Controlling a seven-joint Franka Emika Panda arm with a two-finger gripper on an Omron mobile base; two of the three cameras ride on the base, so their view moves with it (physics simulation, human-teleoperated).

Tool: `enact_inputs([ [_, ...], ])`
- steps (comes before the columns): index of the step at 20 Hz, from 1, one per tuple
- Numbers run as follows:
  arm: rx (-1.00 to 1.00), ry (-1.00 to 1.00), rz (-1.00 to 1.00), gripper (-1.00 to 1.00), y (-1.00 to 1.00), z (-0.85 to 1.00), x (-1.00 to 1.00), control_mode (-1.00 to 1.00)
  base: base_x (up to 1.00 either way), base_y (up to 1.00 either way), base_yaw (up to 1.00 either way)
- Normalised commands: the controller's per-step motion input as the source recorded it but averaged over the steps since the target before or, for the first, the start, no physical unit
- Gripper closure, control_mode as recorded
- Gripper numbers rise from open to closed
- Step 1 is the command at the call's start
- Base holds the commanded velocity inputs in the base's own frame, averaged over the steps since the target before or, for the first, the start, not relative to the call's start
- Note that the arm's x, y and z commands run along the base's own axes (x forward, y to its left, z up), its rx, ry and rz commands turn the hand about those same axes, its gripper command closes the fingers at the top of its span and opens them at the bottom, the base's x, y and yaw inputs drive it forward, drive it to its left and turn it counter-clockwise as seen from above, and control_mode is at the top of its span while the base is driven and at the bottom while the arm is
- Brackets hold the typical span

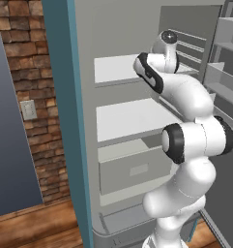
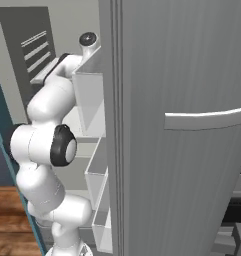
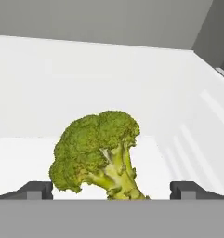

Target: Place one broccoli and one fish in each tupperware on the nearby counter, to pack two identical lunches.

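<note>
Left base view, left to right: you have a brick wall (image 1: 33, 97) with a pale wall plate (image 1: 28, 110) on it, then a teal panel edge (image 1: 65, 121), then the open fridge (image 1: 84, 29). Inside it you see two white shelves (image 1: 127, 118) stacked one above the other and a grey drawer (image 1: 132, 169) below them. Your white arm (image 1: 190, 140) climbs from lower right and reaches in at upper-shelf level. Door bins (image 1: 224, 82) sit at the far right.

Right base view: the arm (image 2: 47, 150) is on the left, bent and reaching into the fridge interior past clear door bins (image 2: 92, 100). The grey fridge door (image 2: 182, 125) with its curved handle (image 2: 207, 119) covers the right half.

Hand view: the left fingertip (image 3: 36, 189) sits at the bottom left, the broccoli (image 3: 97, 153) stands in the middle on a white shelf (image 3: 20, 158), stem down and slanting toward the lower right, and the right fingertip sits at the bottom right. Your gripper (image 3: 112, 190) is spread fully wide and has hold of nothing. The broccoli lies between the two fingers, close ahead, with clear white shelf showing on both sides of it. You can't tell whether the stem base touches either finger; both look apart from it. Grey fridge walls (image 3: 108, 83) rise behind it.
</note>
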Motion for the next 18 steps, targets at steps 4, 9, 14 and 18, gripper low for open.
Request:
enact_inputs([
  [4, 0.00, 0.11, 0.07, -1.00, -0.06, 0.00, 0.44, -1.00, 0.00, 0.00, 0.00],
  [9, 0.00, 0.15, 0.03, -1.00, 0.00, -0.10, 0.29, -1.00, 0.00, 0.00, 0.00],
  [14, -0.04, 0.19, 0.00, 1.00, 0.00, -0.72, -0.02, -1.00, 0.00, 0.00, 0.00],
  [18, -0.03, 0.04, 0.00, 1.00, 0.00, -0.56, 0.02, -1.00, 0.00, 0.00, 0.00],
])
